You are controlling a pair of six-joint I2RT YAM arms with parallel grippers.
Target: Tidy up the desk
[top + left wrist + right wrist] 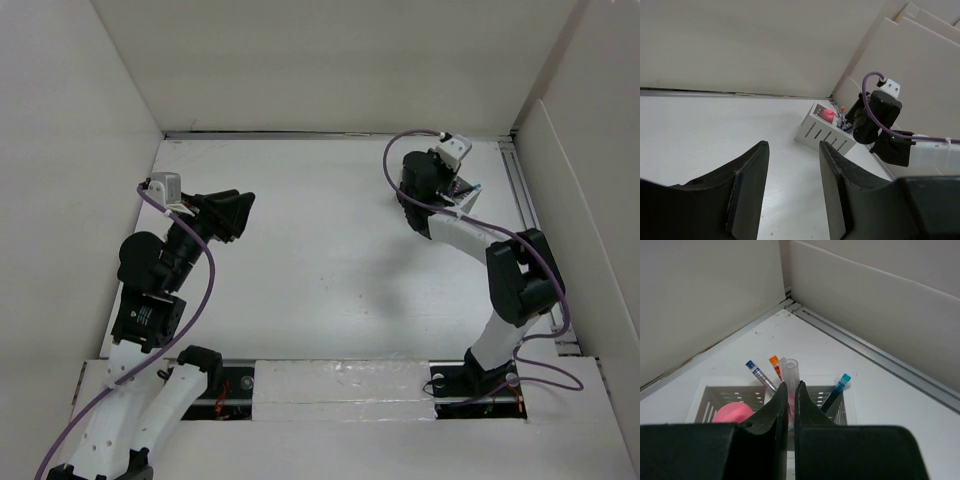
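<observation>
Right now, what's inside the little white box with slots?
A pink lump, a blue-capped pen, an orange-capped pen, a teal-capped pen and a clear tube. The right gripper covers the box's middle.

The top external camera looks steeply down from above and behind the arm bases at the frame's bottom edge, far enough off to take in the whole desk (320, 250) up to the far wall at the top. The left wrist camera sits high behind the left gripper (792, 150), facing across the tabletop to the organizer box (822, 132) right of centre. The right wrist camera peers down past the right gripper (790, 387), close over that same box, with the wall corner at upper centre.
</observation>
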